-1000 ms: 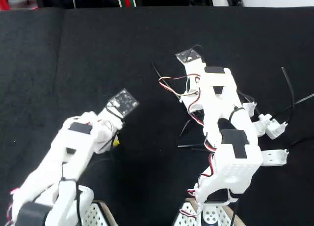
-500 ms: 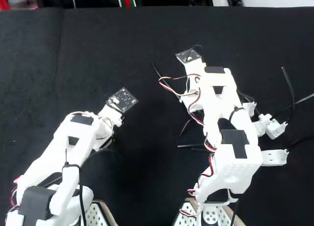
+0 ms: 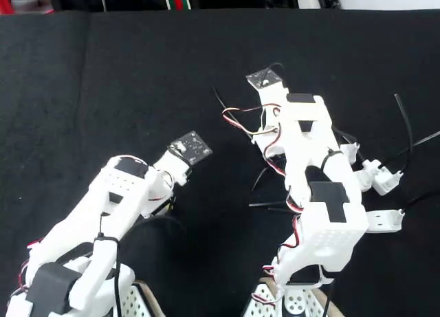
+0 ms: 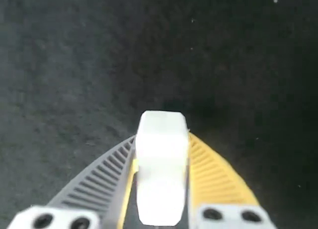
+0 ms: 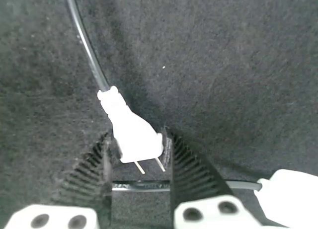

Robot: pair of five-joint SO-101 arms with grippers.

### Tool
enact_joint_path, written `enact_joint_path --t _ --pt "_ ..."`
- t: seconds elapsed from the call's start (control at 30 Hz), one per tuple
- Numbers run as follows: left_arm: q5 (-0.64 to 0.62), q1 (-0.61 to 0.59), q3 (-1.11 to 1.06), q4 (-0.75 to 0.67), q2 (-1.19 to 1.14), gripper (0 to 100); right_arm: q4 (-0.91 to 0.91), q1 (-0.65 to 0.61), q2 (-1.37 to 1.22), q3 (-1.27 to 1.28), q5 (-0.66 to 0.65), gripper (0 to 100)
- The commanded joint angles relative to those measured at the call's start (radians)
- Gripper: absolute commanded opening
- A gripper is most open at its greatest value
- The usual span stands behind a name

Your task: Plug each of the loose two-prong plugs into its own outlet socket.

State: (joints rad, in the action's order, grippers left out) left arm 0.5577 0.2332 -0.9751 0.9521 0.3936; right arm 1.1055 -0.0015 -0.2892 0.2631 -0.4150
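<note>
In the right wrist view, a white two-prong plug (image 5: pixel 125 123) sits between the black ribbed fingers (image 5: pixel 105 157) of my right gripper (image 5: pixel 137 144), which is shut on it. Its prongs point back toward the camera, and its black cable (image 5: pixel 84 45) runs away over the cloth. My left gripper (image 4: pixel 162 138) is shut on a white blocky piece (image 4: pixel 161 164), held between a grey finger (image 4: pixel 107 172) and a yellow finger (image 4: pixel 213 179); I cannot tell whether it is a plug or a socket. From above, the left arm (image 3: pixel 124 193) is at the lower left and the right arm (image 3: pixel 309 159) is right of centre.
Two white socket pieces (image 3: pixel 381 179) (image 3: pixel 385 221) lie beside the right arm, with thin black cables (image 3: pixel 405 124) trailing around them. A black cloth (image 3: pixel 137 69) covers the table. Another white part (image 5: pixel 290 189) shows close to the right gripper.
The left arm has swung to the right and slightly forward, carrying its wrist toward the table's middle. The right arm has kept still.
</note>
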Motion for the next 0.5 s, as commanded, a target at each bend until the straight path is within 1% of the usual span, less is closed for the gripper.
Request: enact_joint_path --t 0.0,0.1,0.27,0.4,0.47 --pt "-0.003 -0.061 0.028 -0.012 0.018 21 -0.014 0.017 0.004 -0.05 -0.008 1.1" --pt "-0.002 -0.088 0.058 -0.012 0.011 21 -0.014 0.015 0.004 -0.05 -0.008 1.1" --pt "0.002 -0.094 0.091 -0.012 0.012 21 -0.014 0.015 0.004 -0.05 -0.008 1.1" --pt "0.074 -0.096 0.099 -0.006 0.015 21 -0.014 0.015 0.004 -0.05 -0.008 1.1" --pt "0.095 -0.117 0.101 -0.012 0.021 21 -0.014 0.015 0.004 -0.05 -0.008 1.1"
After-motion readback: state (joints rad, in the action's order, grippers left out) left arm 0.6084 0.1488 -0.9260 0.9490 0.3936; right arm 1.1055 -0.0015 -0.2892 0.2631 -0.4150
